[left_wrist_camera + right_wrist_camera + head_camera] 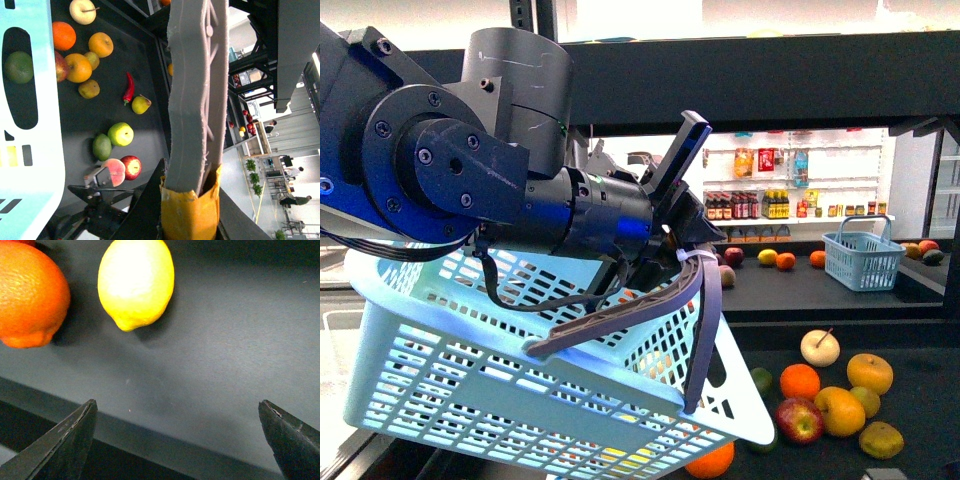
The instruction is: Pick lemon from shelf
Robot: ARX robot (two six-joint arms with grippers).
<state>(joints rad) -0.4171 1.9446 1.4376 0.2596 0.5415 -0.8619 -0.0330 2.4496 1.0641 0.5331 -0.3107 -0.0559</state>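
Note:
In the right wrist view the lemon point(136, 282), bright yellow with a pointed end, lies on the shelf's dark tray point(240, 355), touching nothing. An orange point(30, 295) sits close beside it. My right gripper point(177, 403) is open, its two dark fingertips spread wide near the tray's front edge, short of the lemon, with nothing between them. This arm does not show in the front view. My left gripper point(685, 250) is shut on the grey basket handle point(620, 320), holding the pale blue basket point(520, 370) tilted in front of the black shelf point(770, 80). Its dark fingers point(190, 210) clamp the handle point(195, 100).
Several loose fruits lie on the lower tray: an orange point(800, 381), a cream apple point(820, 347), a red apple point(799, 420), a red chilli point(128, 87). A small blue basket point(863, 255) stands on a farther shelf. The held basket blocks the lower left of the front view.

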